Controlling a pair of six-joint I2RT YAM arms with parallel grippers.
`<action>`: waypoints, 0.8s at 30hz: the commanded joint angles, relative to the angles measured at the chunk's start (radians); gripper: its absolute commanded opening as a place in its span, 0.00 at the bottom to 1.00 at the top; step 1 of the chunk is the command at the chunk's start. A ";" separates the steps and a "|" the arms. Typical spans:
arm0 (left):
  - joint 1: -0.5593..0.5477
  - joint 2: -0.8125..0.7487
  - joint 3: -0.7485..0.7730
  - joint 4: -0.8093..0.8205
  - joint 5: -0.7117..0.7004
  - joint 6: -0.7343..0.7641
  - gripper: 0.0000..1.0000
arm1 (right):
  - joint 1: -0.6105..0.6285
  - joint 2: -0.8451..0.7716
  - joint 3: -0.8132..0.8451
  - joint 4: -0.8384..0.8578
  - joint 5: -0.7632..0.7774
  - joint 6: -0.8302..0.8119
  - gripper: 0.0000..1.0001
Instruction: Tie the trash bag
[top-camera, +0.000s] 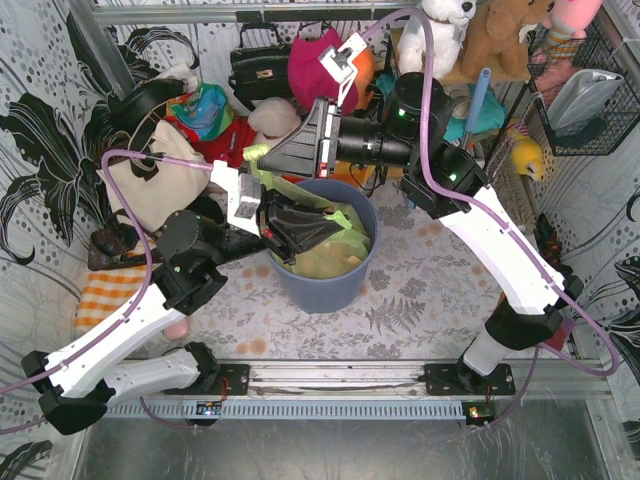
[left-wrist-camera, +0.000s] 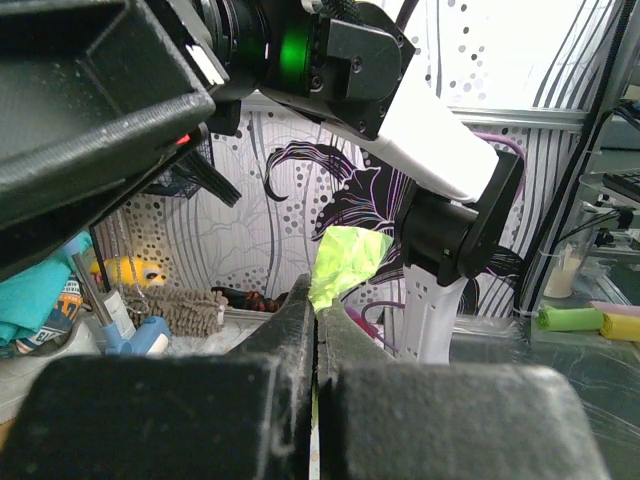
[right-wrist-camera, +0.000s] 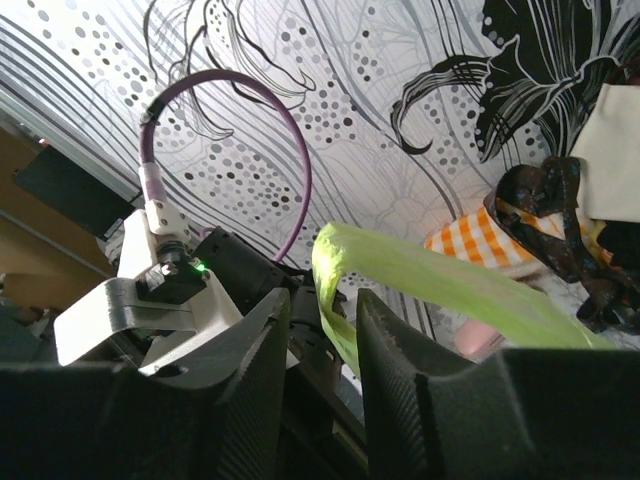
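Left grip: the left gripper (left-wrist-camera: 315, 312) is pressed together and clamped on a thin flap of the trash bag (left-wrist-camera: 345, 262). The flap stands up out of the closed fingers.

Left station: the clamped fingers are held above the mouth of the blue-grey bin (top-camera: 330, 290), over its middle, and are pointed across the opening.

Right grip: the right gripper (right-wrist-camera: 322, 305) is seen with its jaws apart. Nothing is clamped.

Gap contents: a twisted lime-green strip (right-wrist-camera: 420, 275) of the bag is passed loosely between the open fingers, nearer one finger than the other. Contact cannot be told.

Right station: the open fingers are placed just outside the back-left rim of the bin and are pointed away from its centre.

Strip axis: the strip is led up through the gap along the fingers, then folded over and run off to one side. That run is judged to lead back toward the bin.

Bag body: the bag is seated inside the bin, and crumpled tan paper (top-camera: 350, 262) shows through the film.

Nearer arm: both arms are at the bag's top. The loose strip already lies between the right jaws, so closing is judged sufficient to take it.

Governing relation: the clamped flap lies over the bin mouth and the loose strip just beyond the back-left rim, near each other but apart. Crossing them is judged to depend on the strip first being secured.
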 joint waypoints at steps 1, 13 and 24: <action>0.004 -0.022 -0.010 0.064 -0.008 -0.010 0.00 | 0.011 0.011 0.016 0.095 -0.040 0.048 0.31; 0.004 -0.016 0.005 0.052 -0.005 -0.005 0.00 | 0.012 0.135 0.208 0.028 -0.027 0.036 0.11; 0.004 -0.034 0.011 0.055 -0.054 0.012 0.00 | 0.013 0.142 0.264 -0.016 0.033 -0.006 0.00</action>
